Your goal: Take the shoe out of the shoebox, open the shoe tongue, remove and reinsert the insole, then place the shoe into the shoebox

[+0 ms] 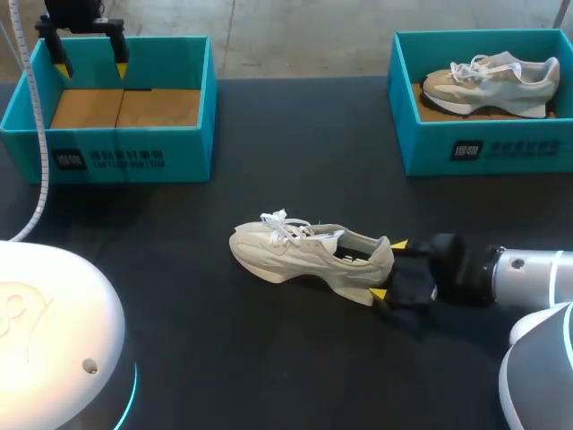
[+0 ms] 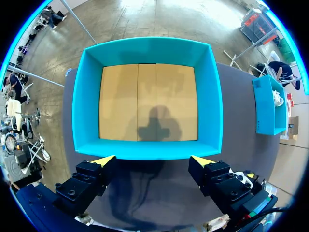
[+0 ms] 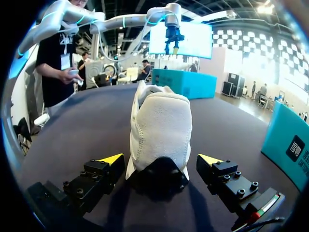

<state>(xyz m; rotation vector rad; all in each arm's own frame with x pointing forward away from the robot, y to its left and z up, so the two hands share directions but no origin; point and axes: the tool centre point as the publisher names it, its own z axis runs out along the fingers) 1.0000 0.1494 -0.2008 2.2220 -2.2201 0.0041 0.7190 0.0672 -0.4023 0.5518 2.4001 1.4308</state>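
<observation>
A cream-white shoe (image 1: 304, 253) lies on the dark table near its middle, toe to the left and heel to the right. My right gripper (image 1: 387, 269) is open, its yellow tips on either side of the heel with a small gap on each side. From the right wrist, the heel (image 3: 161, 126) stands between the fingers (image 3: 108, 162), untouched. My left gripper (image 1: 89, 54) hangs open over the empty teal shoebox (image 1: 134, 148) at the back left. In the left wrist view that gripper (image 2: 153, 158) holds nothing, and the box wall (image 2: 145, 50) surrounds a bare cardboard floor.
A second teal shoebox (image 1: 483, 148) at the back right holds a grey-beige shoe (image 1: 491, 82). Its corner (image 3: 289, 140) is near my right gripper. The left box (image 3: 186, 82) is far ahead of the shoe. Bare dark tabletop (image 1: 179, 296) lies between the boxes and the shoe.
</observation>
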